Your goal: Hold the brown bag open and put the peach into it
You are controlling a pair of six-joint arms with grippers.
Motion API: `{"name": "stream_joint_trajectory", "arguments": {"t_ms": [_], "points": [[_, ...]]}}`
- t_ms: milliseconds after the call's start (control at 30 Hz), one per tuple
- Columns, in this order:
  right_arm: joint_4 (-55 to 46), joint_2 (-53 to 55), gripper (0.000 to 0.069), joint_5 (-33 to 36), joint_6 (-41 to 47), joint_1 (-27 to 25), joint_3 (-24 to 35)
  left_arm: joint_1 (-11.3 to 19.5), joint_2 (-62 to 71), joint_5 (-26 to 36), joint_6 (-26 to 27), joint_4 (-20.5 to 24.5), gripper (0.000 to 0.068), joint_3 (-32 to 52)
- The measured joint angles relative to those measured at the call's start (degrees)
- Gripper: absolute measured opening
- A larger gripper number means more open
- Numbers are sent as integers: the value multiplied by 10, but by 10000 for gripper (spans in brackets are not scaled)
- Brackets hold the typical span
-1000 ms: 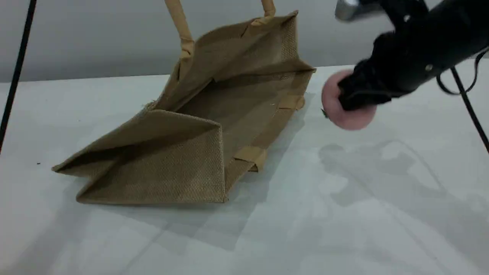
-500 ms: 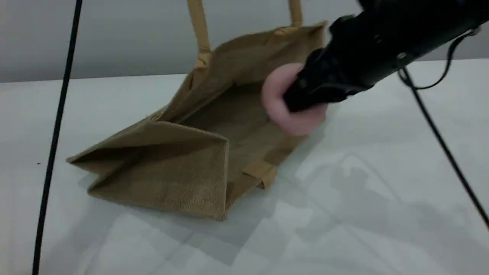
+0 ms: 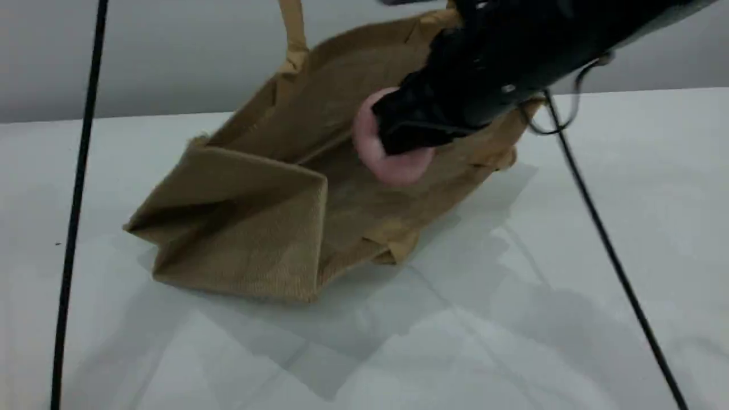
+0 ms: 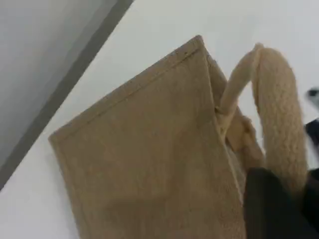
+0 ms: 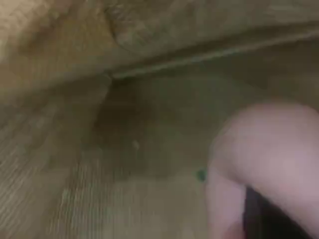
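The brown bag (image 3: pixel 256 216) lies on its side on the white table, its mouth gaping toward the right. Its upper wall is pulled up by a tan handle (image 3: pixel 293 34) that runs off the top edge. In the left wrist view my left gripper (image 4: pixel 279 209) is shut on that padded handle (image 4: pixel 279 119), above the bag's outer wall (image 4: pixel 149 159). My right gripper (image 3: pixel 410 128) is shut on the pink peach (image 3: pixel 387 162) and holds it inside the bag's mouth, above the lower wall. The right wrist view shows the peach (image 5: pixel 269 154) against the woven inside (image 5: pixel 139 129).
A black cable (image 3: pixel 74 199) hangs down at the left, and another (image 3: pixel 609 245) trails from the right arm across the table (image 3: pixel 512 319). A grey wall stands behind the table's far edge.
My right gripper has carried the peach leftward, from beside the bag into its open mouth. The bag has shifted and turned a little, its mouth held wider.
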Motion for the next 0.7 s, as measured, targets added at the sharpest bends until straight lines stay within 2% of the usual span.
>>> {"name": "stream_joint_trajectory", "arguments": {"t_ms": [133, 233, 333, 567, 633, 700], "points": [[26, 46, 35, 15, 0, 2, -44, 0, -3, 0, 0, -2, 85, 0], [62, 62, 71, 21, 0, 2, -70, 0, -2, 0, -3, -2, 85, 0], [81, 62, 166, 21, 1, 2, -75, 0, -2, -1, -3, -1, 85, 0], [80, 62, 504, -12, 1, 2, -75, 0, -2, -1, -3, 1, 85, 0], [79, 56, 565, -25, 1, 2, -75, 0, -1, -1, -3, 1, 85, 0], [68, 46, 589, -39, 1, 2, -69, 1, -1, -1, -3, 2, 85, 0]]}}
